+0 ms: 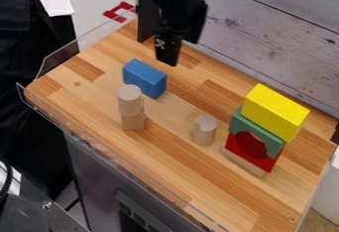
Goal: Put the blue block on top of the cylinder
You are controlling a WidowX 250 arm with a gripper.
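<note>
We see wooden counter (179, 169); black claw (174, 53) hangs above, released. Blue block (143, 79) lies on counter, apart from claw, lower in view. Near block, pale cylinder (130, 98) tops small wooden block (134, 122).

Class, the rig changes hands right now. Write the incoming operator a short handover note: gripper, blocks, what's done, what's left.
Gripper: the black gripper hangs near the blue rectangular block, not holding it.
Pieces: the blue block lies on the wooden tabletop. One pale wooden cylinder stands on a small wooden block; another pale cylinder stands directly on the tabletop.
Done: no placement; neither cylinder carries the blue block.
Left: grasp it, set it on the cylinder, release. Confirm which cylinder is meant.
</note>
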